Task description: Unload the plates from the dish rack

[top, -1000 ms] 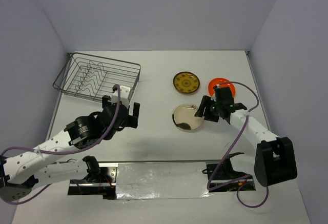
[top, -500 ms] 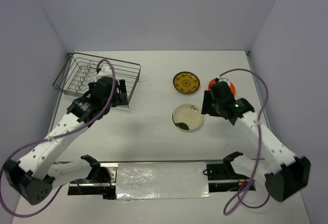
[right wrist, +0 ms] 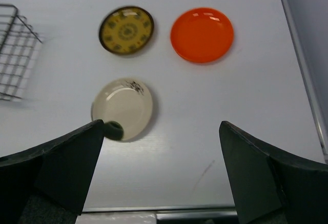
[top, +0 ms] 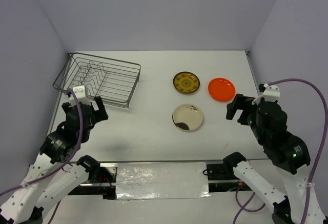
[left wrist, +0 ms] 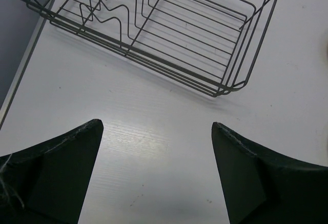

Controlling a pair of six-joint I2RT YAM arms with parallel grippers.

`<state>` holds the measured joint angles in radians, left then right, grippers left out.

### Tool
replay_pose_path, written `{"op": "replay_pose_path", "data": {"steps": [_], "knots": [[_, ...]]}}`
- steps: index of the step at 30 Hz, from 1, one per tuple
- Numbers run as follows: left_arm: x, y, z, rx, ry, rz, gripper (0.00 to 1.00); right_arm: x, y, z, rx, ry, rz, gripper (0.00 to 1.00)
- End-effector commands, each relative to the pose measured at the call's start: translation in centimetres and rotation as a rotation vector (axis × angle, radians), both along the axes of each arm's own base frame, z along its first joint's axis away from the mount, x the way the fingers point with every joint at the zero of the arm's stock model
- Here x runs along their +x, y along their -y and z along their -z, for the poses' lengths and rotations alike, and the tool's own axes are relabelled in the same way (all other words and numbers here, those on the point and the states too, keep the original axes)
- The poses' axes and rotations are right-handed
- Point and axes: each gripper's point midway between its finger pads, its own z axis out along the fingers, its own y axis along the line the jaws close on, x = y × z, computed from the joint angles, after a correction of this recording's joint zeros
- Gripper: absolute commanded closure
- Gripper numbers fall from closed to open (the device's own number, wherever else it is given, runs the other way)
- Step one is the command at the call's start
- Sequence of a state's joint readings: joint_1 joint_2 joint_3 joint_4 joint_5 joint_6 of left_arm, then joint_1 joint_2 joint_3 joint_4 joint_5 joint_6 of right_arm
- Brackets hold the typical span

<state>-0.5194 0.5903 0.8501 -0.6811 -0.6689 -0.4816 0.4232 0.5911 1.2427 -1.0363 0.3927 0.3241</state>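
Observation:
The dark wire dish rack (top: 97, 79) stands at the back left of the table and holds no plates; it also shows in the left wrist view (left wrist: 169, 29). Three plates lie flat on the table to the right of it: the yellow-gold ringed plate (top: 186, 82) (right wrist: 126, 31), the orange-red plate (top: 221, 89) (right wrist: 202, 34) and the beige plate with a dark blotch (top: 187, 118) (right wrist: 122, 108). My left gripper (top: 86, 110) (left wrist: 156, 152) is open and empty, raised near the rack's front. My right gripper (top: 242, 108) (right wrist: 161, 152) is open and empty, raised to the right of the beige plate.
Grey walls close the table on three sides. A reflective metal strip (top: 159, 180) runs along the near edge between the arm bases. A purple cable (top: 302, 83) loops over the right arm.
Both arms have pulled back towards their bases and the right one has risen. The left gripper has left the rack and the right gripper has moved off the orange-red plate. The plates have not moved.

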Motion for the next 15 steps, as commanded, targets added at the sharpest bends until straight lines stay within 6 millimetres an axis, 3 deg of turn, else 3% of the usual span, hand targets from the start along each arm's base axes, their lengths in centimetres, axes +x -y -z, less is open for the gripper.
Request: {"op": "replay_pose_path", "data": {"steps": [1, 15], "knots": [[0.2, -0.3, -1.5, -0.013, 0.074, -0.009, 0.01, -1.1, 1.7, 3.2, -0.099, -0.094, 0.044, 0.00], [0.0, -0.4, -0.5, 0.002, 0.033, -0.015, 0.01, -1.4, 1.4, 3.1, -0.076, -0.073, 0.022, 0.00]]}}
